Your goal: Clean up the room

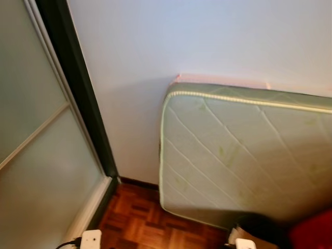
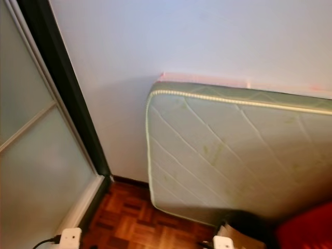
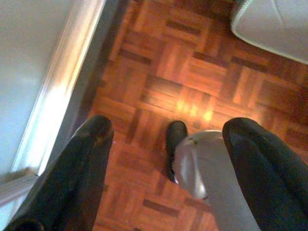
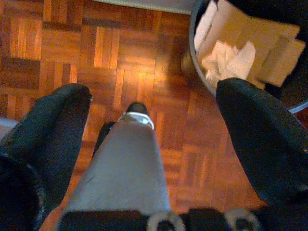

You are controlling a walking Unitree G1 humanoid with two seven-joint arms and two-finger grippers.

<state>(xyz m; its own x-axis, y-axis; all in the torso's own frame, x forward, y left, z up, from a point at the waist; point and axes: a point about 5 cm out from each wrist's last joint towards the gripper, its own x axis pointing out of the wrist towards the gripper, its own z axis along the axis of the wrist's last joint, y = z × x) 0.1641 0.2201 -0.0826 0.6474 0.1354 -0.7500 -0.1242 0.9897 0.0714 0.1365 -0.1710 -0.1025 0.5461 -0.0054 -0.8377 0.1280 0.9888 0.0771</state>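
Note:
A dark round bin (image 4: 202,72) holding crumpled white paper (image 4: 226,60) and brown cardboard (image 4: 262,41) stands on the parquet floor beside my right gripper (image 4: 154,91). That gripper hangs low and open with nothing between its fingers, above my own grey leg (image 4: 125,163). The bin's dark top (image 1: 259,225) also sits at the foot of the mattress. My left gripper (image 3: 168,127) hangs open and empty over the floor, near my grey leg and black foot (image 3: 175,137).
A pale green quilted mattress (image 1: 244,155) leans on its side against the white wall (image 1: 207,36). A frosted sliding door with a dark frame (image 1: 78,88) stands at the left. Something red (image 1: 314,231) lies at the lower right. Parquet floor (image 1: 140,218) lies between door and mattress.

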